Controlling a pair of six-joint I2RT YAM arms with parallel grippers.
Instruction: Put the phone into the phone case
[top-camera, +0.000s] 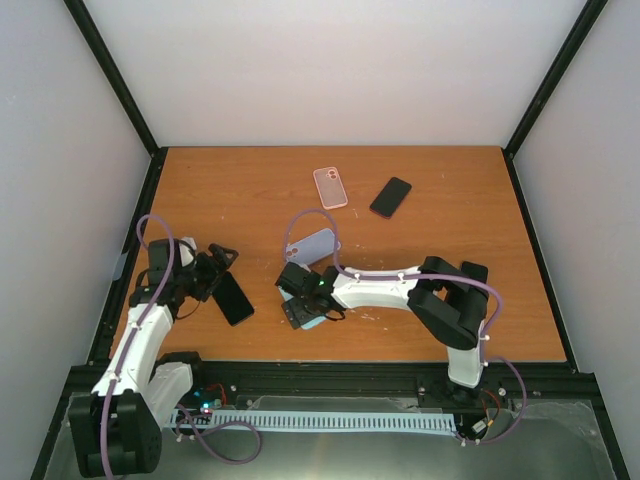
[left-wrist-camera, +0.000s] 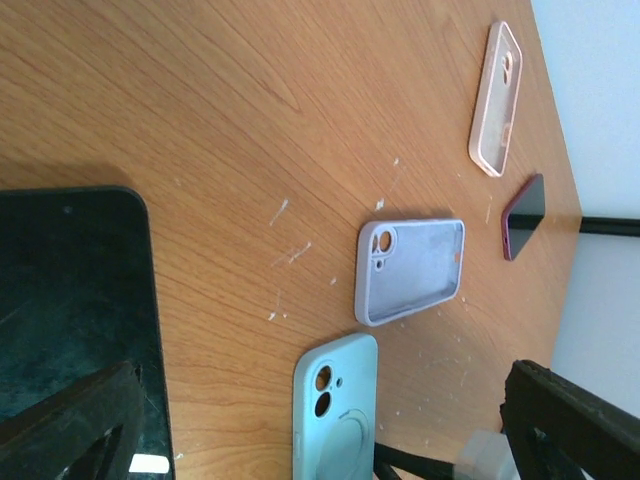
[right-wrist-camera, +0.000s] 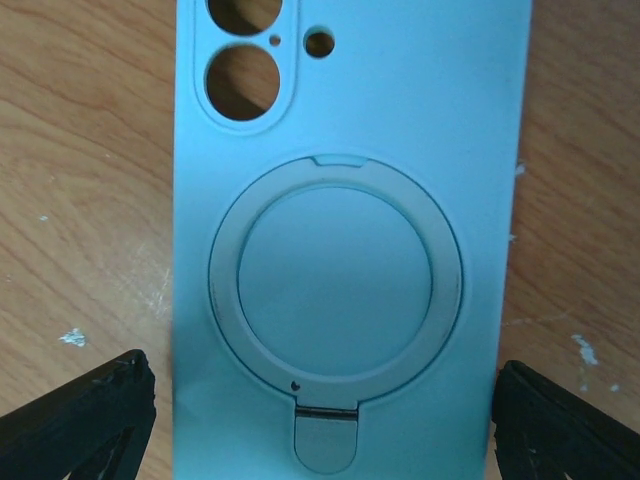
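A black phone (top-camera: 232, 297) lies screen up on the table at the left; in the left wrist view it (left-wrist-camera: 70, 290) fills the left side, partly behind my left finger. My left gripper (top-camera: 220, 262) (left-wrist-camera: 320, 400) is open and empty just beside it. A light blue case (right-wrist-camera: 350, 200) with a ring stand lies back side up. My right gripper (top-camera: 298, 305) (right-wrist-camera: 325, 410) is open and low over it, one finger close to each long edge. The case also shows in the top view (top-camera: 313, 322) and the left wrist view (left-wrist-camera: 335, 410).
A lavender case (top-camera: 313, 245) (left-wrist-camera: 412, 270) lies open side up just behind the right gripper. A pink case (top-camera: 330, 187) (left-wrist-camera: 497, 100) and a second dark phone (top-camera: 390, 196) (left-wrist-camera: 524, 215) lie further back. Black frame rails edge the table.
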